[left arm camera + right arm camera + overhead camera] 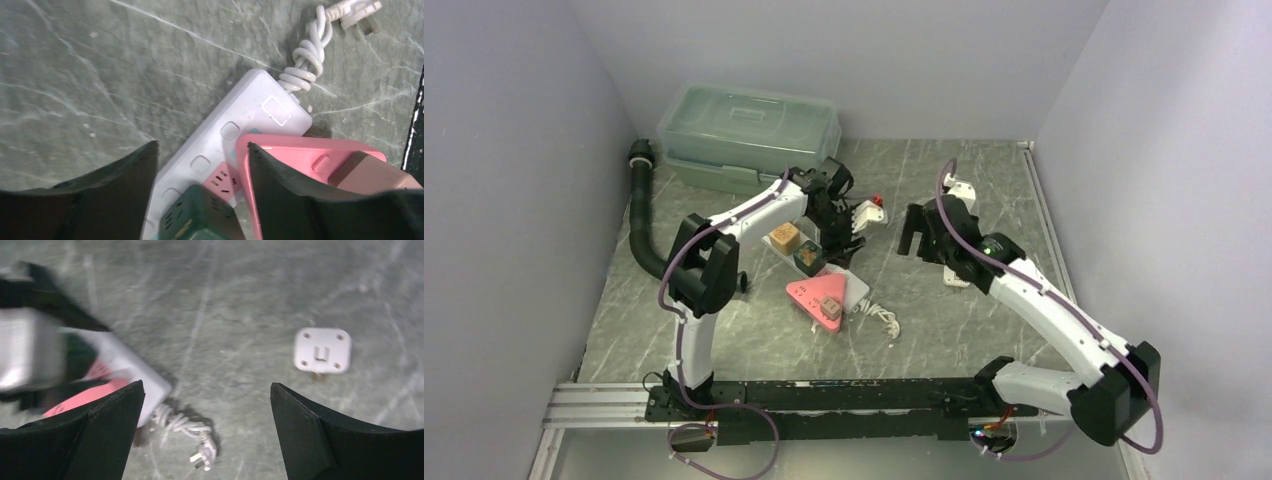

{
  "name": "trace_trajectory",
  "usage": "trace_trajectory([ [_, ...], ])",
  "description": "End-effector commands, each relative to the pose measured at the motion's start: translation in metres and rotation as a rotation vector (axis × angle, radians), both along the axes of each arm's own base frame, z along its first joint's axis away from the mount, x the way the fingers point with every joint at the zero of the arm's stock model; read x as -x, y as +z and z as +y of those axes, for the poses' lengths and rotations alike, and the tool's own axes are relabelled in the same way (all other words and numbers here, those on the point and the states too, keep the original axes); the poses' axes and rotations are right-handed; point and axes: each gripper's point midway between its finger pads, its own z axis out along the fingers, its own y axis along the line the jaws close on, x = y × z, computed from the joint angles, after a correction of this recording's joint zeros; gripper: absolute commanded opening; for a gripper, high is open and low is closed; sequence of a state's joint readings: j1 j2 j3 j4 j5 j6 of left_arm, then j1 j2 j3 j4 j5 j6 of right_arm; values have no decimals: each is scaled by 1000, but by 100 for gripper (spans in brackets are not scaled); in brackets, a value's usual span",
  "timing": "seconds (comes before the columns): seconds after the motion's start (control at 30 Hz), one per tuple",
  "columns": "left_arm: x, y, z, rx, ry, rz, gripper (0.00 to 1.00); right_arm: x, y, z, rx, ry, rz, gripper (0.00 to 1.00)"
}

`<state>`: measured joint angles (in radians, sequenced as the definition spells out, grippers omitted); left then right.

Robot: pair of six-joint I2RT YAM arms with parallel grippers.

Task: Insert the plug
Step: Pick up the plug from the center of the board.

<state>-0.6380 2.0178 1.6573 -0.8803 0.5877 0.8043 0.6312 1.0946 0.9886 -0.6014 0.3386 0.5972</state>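
A dark green cube plug sits on the white power strip, low between the fingers of my left gripper. The jaws stand apart and touch nothing. In the top view that gripper hangs over the green plug. A pink triangular strip overlaps the white strip's end and carries a tan plug. My right gripper is wide open and empty above bare table. A white plug lies flat to its right.
The white strip's coiled cord ends in a loose plug. A wooden cube sits on the strip's far end. A green lidded box and a black hose stand at the back left.
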Motion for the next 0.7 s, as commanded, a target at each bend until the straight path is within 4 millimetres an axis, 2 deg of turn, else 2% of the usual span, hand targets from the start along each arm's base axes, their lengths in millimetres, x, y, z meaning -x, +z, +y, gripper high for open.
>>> trace_trajectory([
  [0.0, -11, 39, -8, 22, 80, 4, 79, 9, -28, -53, 87, -240, 195, 100],
  [0.1, -14, 57, -9, 45, 111, -6, 99, 7, -44, -72, 109, -304, 257, 100],
  [0.27, -25, 84, 1, 66, 172, -66, 100, -8, -71, -85, 93, -329, 268, 100],
  [0.47, -39, 110, 18, 114, 277, -80, 100, -19, -123, -108, 168, -379, 384, 100],
  [0.67, -35, 117, 30, 119, 286, -85, 100, -26, -147, -128, 181, -413, 423, 100],
])
